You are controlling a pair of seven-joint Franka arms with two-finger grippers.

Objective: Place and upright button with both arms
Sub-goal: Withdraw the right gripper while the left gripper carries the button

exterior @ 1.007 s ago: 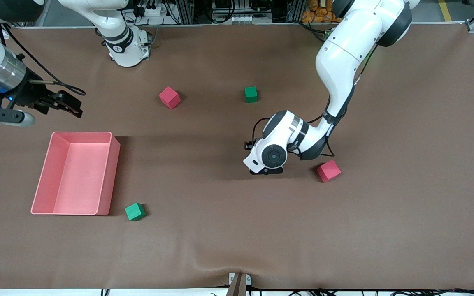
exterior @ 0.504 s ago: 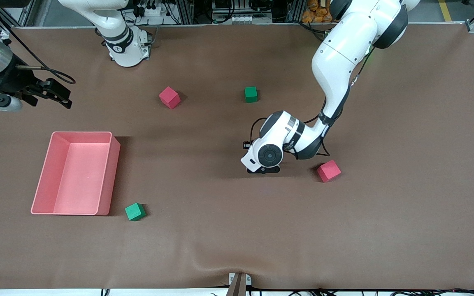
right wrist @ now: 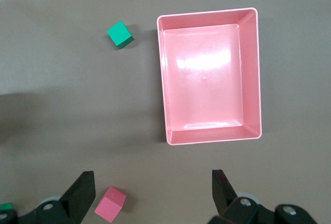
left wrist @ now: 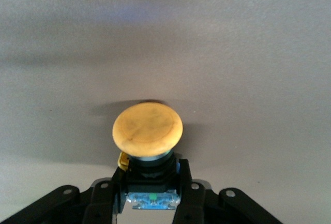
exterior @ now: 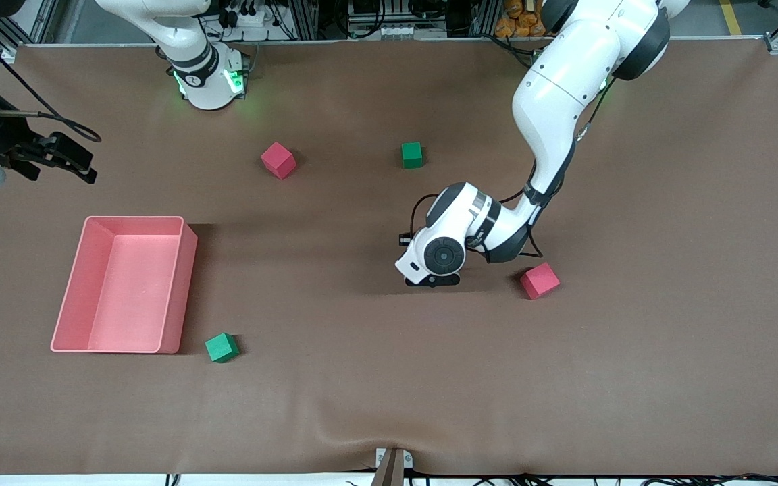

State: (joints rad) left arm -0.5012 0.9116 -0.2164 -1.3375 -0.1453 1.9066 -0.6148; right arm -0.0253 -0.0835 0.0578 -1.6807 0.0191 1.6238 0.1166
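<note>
The button [left wrist: 147, 129] has a round orange cap and a dark body. My left gripper [left wrist: 150, 185] is shut on that body, with the cap pointing away from the fingers and close to the brown mat, where it casts a shadow. In the front view the left gripper [exterior: 434, 280] sits low over the middle of the table and the wrist hides the button. My right gripper [exterior: 68, 160] is open and empty, up in the air at the right arm's end of the table. In its own view the right gripper [right wrist: 152, 190] looks down on the pink tray.
A pink tray [exterior: 183, 290] lies at the right arm's end, also in the right wrist view [right wrist: 161, 79]. A green cube [exterior: 221, 347] sits beside it. A pink cube [exterior: 278, 160] and a green cube [exterior: 412, 154] lie nearer the bases. Another pink cube [exterior: 539, 280] is beside the left hand.
My right gripper has drawn back toward the right arm's end and away from the tray. The left hand shifted slightly and then stayed still. The right arm's base now glows green.
</note>
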